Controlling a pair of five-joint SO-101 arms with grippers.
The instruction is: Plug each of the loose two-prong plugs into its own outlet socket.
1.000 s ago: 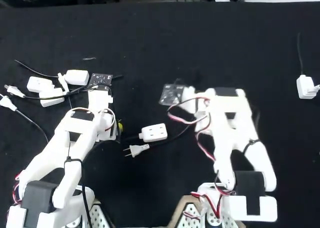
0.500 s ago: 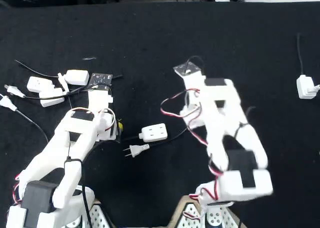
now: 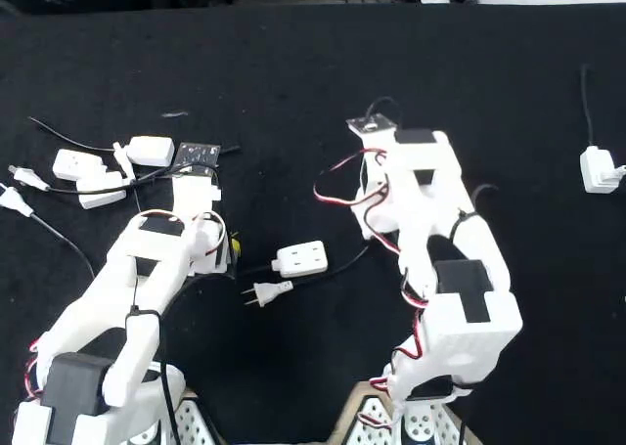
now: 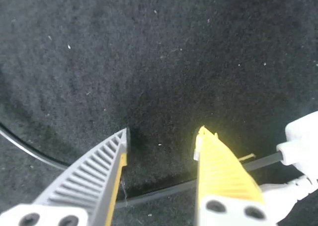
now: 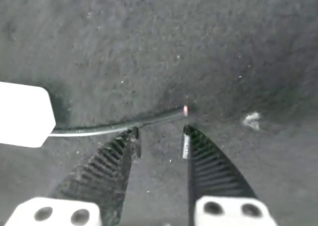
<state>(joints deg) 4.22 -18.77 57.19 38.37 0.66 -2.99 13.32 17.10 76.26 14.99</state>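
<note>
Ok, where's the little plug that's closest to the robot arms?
In the high view the plug lies near the middle of the black table, right beside the white outlet, on the side nearer the robot.

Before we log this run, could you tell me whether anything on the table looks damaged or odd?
One thing: the black cord from the little plug ends in a bare, reddish tip just ahead of the right tool, with no plug on that end, so it looks cut. Nothing else stands out.
</note>
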